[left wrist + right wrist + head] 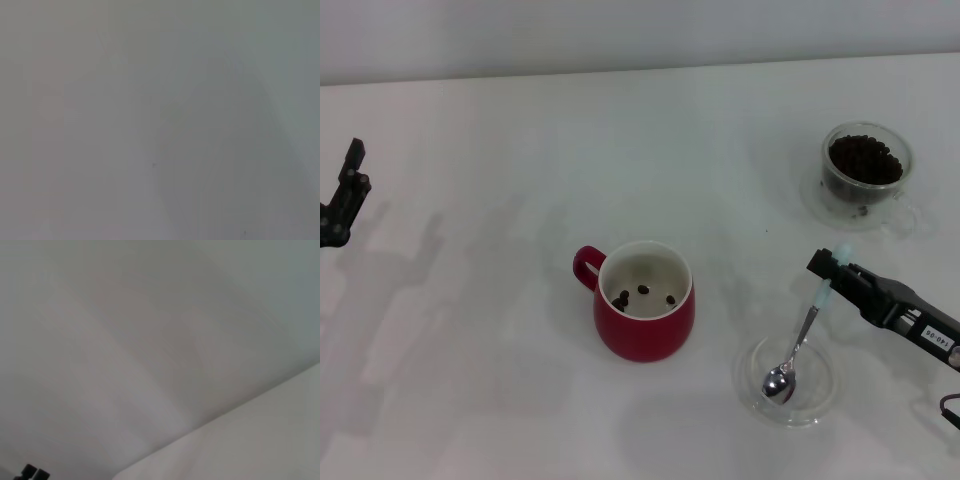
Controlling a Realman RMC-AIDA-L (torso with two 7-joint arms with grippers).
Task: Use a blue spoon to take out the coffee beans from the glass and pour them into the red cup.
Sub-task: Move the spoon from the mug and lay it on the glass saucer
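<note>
Clear dish (750,385) under blue spoon (800,341), handle gripped by right tool (828,268), left tool (342,200) state unclear.

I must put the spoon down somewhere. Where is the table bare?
Bare: the stretch between the left tool and the red cup, and behind the cup. Crowded: the right, with the glass, clear dish, blue spoon and right tool.

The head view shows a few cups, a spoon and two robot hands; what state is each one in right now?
Glossy red mug: upright, a few coffee beans inside.
Clear double-walled glass cup: upright, nearly full of dark beans.
Light-blue-handled metal teaspoon: tilted, bowl resting in the shallow clear round dish.
Right hand: at the spoon's handle tip.
Left hand: idle at the table's left edge.
</note>
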